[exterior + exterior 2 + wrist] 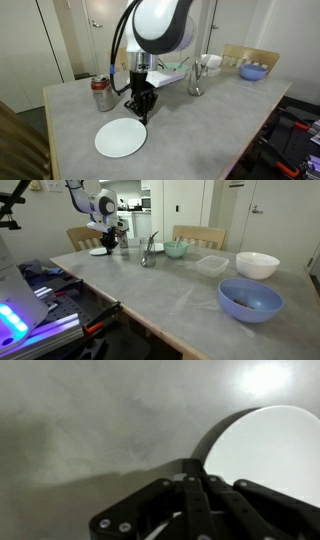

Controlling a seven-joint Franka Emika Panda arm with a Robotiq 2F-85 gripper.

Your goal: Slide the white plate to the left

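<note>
Overall: Panda arm [160,25] reaching down over a grey counter [205,130].
Pincer [141,115]: fingers pressed together with nothing between them, tips low over the counter.
White plate [120,138]: flat on the counter, at 7 o'clock of the pincer in an exterior view. In the wrist view the plate [270,455] sits at 2 o'clock of the fingertips, rim just beside them; contact cannot be told.
Soda can [102,94]: upright, at 10 o'clock of the pincer, apart from the plate.
Glass jar of utensils [197,78]: at 2 o'clock, well apart.
</note>
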